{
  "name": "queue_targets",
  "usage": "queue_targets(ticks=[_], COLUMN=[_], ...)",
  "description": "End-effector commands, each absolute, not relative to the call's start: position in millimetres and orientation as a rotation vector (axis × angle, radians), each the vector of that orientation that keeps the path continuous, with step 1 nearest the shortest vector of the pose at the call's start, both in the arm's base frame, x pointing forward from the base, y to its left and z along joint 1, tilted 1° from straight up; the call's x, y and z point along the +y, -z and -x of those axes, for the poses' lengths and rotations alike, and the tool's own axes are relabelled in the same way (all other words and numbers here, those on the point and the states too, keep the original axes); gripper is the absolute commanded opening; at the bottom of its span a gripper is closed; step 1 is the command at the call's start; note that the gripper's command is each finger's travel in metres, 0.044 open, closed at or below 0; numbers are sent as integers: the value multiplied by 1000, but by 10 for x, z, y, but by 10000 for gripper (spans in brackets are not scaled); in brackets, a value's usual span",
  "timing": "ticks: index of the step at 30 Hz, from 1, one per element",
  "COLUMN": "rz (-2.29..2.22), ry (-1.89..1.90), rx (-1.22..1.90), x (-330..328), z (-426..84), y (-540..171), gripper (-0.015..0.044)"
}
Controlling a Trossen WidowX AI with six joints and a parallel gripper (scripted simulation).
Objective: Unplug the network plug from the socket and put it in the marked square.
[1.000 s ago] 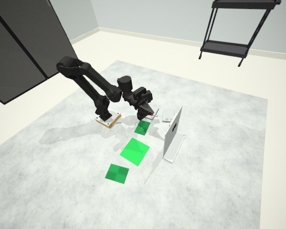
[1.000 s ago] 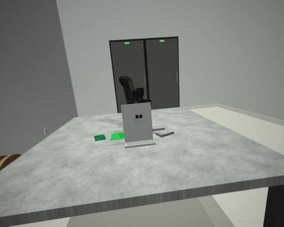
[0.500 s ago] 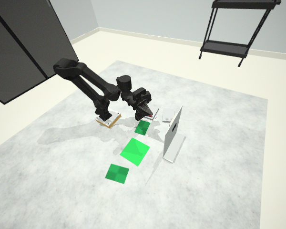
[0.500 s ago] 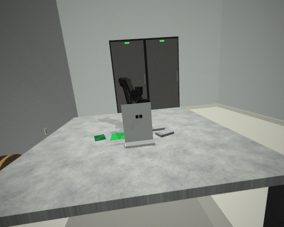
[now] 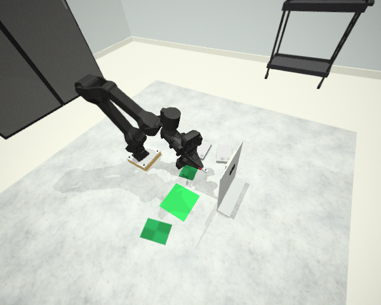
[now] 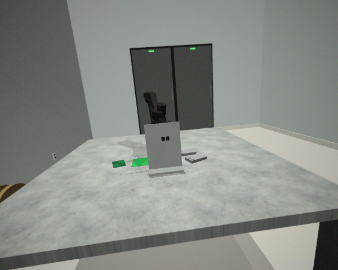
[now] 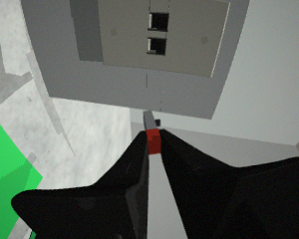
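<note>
open gap between pincer (image 5: 201,168) (image 7: 153,141) and upright panel (image 5: 228,173) (image 6: 163,146) (image 7: 189,95), panel blocking straight ahead

No lettering, label, brand or number can be read on anything in the three views. The upright panel (image 5: 226,183) (image 6: 163,153) (image 7: 189,92) bears only dark openings and plain faces, and the green squares on the surface carry no readable sign either.

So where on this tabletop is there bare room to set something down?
Bare: the near stretch below the bright green square. Crowded: between upright panel and gripper, which holds the plug.
</note>
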State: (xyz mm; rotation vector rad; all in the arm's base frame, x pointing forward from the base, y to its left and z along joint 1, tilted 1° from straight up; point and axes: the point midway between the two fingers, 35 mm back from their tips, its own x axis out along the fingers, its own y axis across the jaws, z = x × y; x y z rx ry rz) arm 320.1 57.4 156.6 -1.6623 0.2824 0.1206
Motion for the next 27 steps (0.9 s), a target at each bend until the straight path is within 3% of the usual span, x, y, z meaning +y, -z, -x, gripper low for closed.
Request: queue_targets(ticks=[1, 27], rz=[1675, 1552], ry=[-172, -484], rx=[332, 669], x=[494, -126], z=[-3246, -3159], y=[-1488, -989], gripper=[0, 0])
